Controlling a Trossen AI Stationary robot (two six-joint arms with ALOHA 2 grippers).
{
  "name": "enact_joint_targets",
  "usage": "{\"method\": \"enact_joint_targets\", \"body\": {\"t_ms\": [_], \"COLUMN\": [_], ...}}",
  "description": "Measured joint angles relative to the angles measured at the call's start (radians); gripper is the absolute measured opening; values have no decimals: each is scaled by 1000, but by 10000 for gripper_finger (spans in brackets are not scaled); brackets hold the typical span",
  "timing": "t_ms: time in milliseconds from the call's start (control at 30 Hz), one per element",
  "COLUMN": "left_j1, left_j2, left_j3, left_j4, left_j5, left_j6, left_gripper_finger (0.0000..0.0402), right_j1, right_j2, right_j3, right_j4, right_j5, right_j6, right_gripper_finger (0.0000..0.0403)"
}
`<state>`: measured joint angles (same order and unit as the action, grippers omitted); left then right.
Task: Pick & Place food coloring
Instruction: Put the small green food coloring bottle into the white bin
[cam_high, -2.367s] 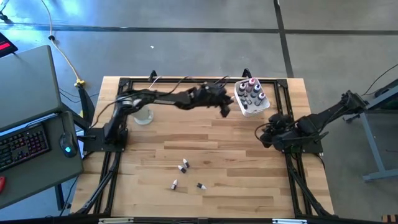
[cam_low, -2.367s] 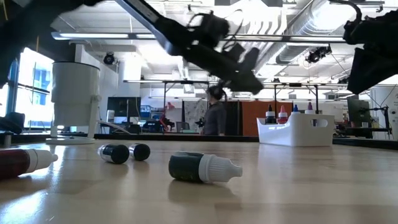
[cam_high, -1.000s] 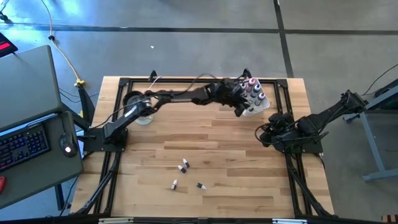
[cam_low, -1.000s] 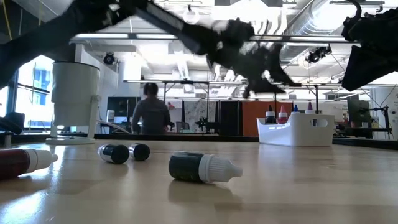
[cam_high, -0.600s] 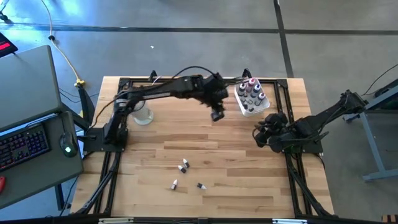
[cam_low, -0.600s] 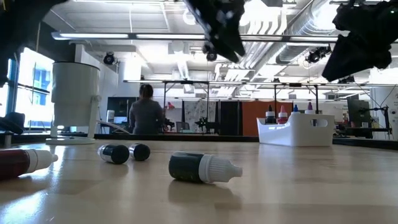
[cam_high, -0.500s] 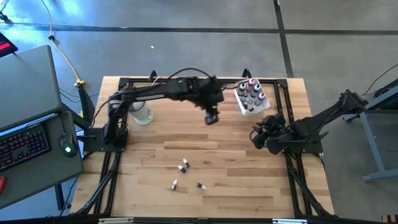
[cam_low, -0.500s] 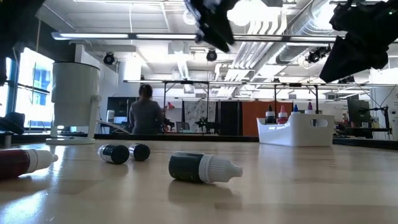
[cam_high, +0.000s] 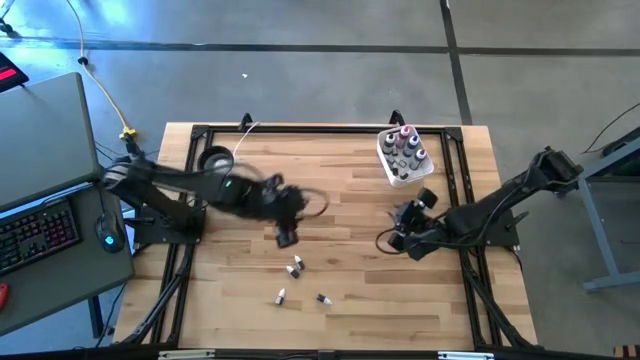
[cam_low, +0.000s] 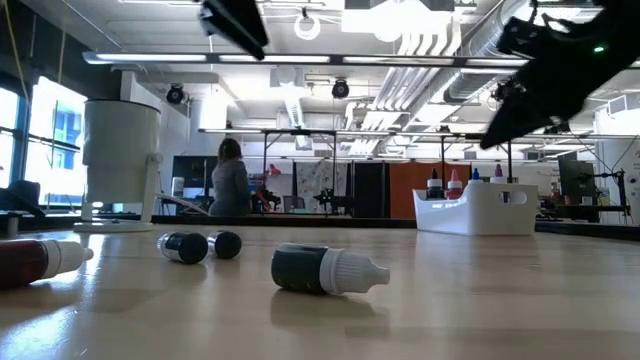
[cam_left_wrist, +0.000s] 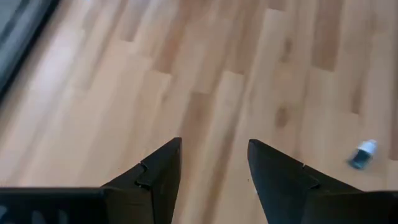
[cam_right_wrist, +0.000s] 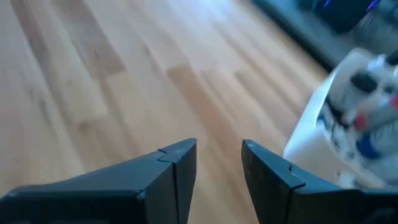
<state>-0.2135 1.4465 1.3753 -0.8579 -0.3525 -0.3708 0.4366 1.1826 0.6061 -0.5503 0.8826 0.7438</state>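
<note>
The left gripper (cam_high: 286, 236) hangs over the middle of the table (cam_high: 340, 330), fingers spread and nothing between them, a little toward the back edge from the loose bottles. Four food coloring bottles (cam_high: 296, 267) lie on their sides near the middle of the front half of the table, well apart from the white tub (cam_high: 396, 180) at the back right corner, which holds the rest of them upright. The right gripper (cam_high: 395, 240) sits low over the right half of the table, also parted and empty, with the tub showing just beyond its fingers in its wrist view.

The main risk, as I judge it, is the pickup itself. The bottles are small, round and lying flat (the dark one with the white cap (cam_low: 328, 269) looks ready to roll), so a finger that lands off-centre would likely push a bottle away rather than trap it. Two of the bottles lie close together, and a wide approach could knock the neighbour. Both arms now reach toward the table's centre; if both go for the same cluster they could meet. At the tub, a tilted bottle could topple those standing inside.
</note>
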Motion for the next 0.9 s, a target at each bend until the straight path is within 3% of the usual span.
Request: {"method": "enact_joint_targets", "body": {"t_ms": [67,133,333,467,633,733,900], "left_j1": [-50,-95,-181,-214,-227,-226,-226], "left_j2": [-63,-112,-163,-165,-165,-165,-165], "left_j3": [-121,-221,-355,-362,-363,-363,-363], "left_j4": [113,215,332,333,334,335,333], "left_j5": [-10,-9,-18,-46,-55,-72,-73], "left_j6": [-46,-72,-143,-158,-161,-166,-166], "left_gripper_finger": [181,181,181,181,181,181,181], "right_j1": [-33,-73,-122,-76,-12,1,6], "right_j2": [28,54,204,356,559,663,793], "right_j3": [0,0,0,21,207,373,628], "right_j4": [125,280,819,1104,991,771,430], "right_j5": [15,-46,-548,-651,-616,-604,-672], "right_j6": [-98,-205,-402,-388,-351,-284,-137], "right_gripper_finger": [121,121,121,121,121,121,121]}}
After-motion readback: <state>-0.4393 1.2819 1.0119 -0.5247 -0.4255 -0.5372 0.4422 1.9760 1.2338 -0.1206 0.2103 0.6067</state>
